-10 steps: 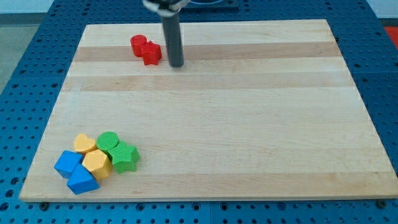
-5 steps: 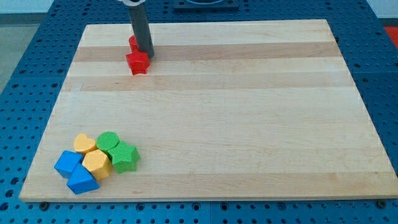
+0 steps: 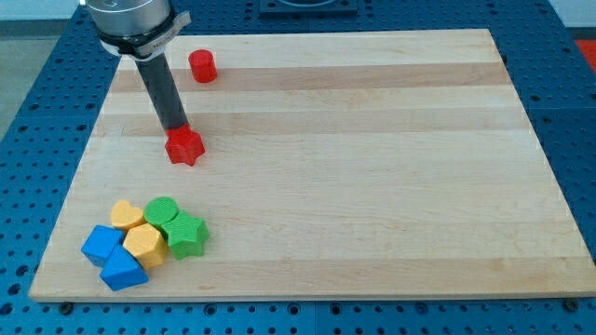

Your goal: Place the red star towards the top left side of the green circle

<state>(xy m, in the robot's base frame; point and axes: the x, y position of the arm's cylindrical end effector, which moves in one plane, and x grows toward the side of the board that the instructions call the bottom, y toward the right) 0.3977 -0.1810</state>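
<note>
You see the red star-shaped block [image 3: 184, 146] on the wooden board [image 3: 372, 167], left of centre, well above the green circle block [image 3: 160, 210]. My tip [image 3: 176, 129] touches its upper edge; the rod carries no gripper. A red cylinder block [image 3: 202, 66] sits near the top.

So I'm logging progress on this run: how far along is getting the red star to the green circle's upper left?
Done: the red star is separated from the red cylinder, which sits near the view's top. In hand: my tip sits at the star's upper edge, seemingly touching it. Left: a stretch of bare board still separates the star from the green circle in the bottom-left cluster.
</note>
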